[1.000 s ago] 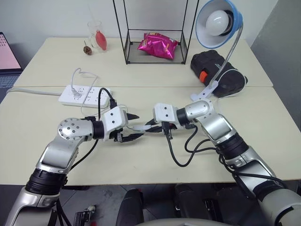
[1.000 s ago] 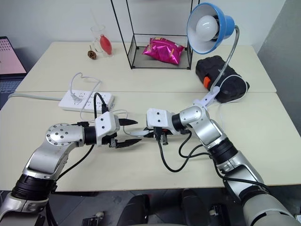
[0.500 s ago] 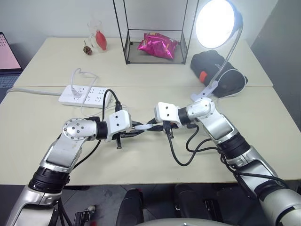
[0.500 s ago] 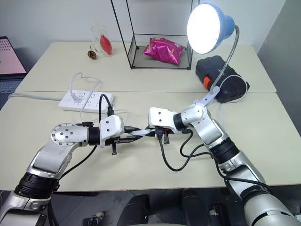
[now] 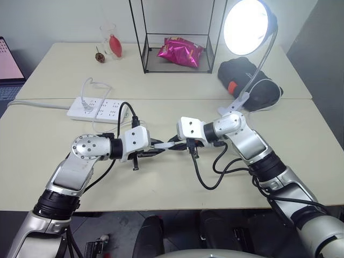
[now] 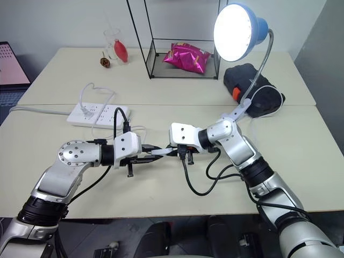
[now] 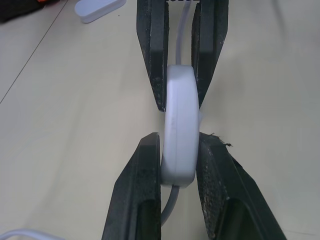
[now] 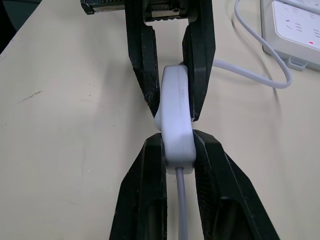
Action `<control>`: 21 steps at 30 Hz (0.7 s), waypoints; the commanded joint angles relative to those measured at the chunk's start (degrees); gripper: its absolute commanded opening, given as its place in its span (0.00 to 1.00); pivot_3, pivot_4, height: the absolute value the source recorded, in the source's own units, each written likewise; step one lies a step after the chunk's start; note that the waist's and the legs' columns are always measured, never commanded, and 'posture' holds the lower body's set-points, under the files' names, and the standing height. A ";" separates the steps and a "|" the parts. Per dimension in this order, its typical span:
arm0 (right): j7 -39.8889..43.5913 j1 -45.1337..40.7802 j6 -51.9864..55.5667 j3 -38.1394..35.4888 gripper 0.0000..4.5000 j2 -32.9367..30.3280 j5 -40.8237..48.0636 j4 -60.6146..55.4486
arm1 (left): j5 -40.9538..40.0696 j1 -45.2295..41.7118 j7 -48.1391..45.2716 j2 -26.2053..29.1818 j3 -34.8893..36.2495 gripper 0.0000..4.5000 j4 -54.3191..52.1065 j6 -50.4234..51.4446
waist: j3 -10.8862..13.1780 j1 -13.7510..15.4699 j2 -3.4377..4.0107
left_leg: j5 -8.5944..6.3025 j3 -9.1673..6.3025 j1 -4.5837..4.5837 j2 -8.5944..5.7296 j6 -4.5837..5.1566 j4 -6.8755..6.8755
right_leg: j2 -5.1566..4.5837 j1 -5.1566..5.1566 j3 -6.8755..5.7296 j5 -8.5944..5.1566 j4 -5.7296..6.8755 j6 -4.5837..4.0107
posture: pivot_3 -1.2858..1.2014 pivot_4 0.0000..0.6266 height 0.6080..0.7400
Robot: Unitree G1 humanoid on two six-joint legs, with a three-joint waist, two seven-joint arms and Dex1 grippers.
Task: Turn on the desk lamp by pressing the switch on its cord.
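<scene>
Grip, left: my left gripper [image 5: 152, 150] is closed on one end of the switch [image 7: 177, 135], a black finger [image 7: 144, 195] pressed against each flat side.
Grip, right: my right gripper [image 5: 173, 144] is clamped on the other end of the same switch, fingers [image 8: 150, 200] flanking it, so the two grippers meet nose to nose.
Reason for the hold: I judge that one gripper steadies the small body while the other squeezes the rocker; a part this light would otherwise slide along the desk [image 5: 161, 183].
Switch position: it sits between my two grippers, near the middle of the front desk, held in the air above its surface.
Cord: the cord [image 8: 181, 210] leaves the switch at both ends, one run curving off towards the power strip [image 5: 97, 109].
Arm pose: both forearms reach inward and slightly downward, left from the left, right from the right, wrists bent towards each other.
Desk lamp: the desk lamp [image 6: 236, 35] stands clipped at the far right, its bulb glowing brightly.
Progress: with the lamp lit, the press looks done.
</scene>
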 commanded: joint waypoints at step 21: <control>-1.12 -6.11 -8.30 -0.85 0.09 0.88 -0.31 13.10 | -3.93 6.21 -0.80 5.41 9.60 0.88 -7.16 0.32 | 0.00 -0.20 0.00 | 0.00 -0.01 0.02 0.00 0.00 -0.01 | 0.00 0.00 -0.01 0.00 0.00 -0.01 | 0.52 0.24 1.00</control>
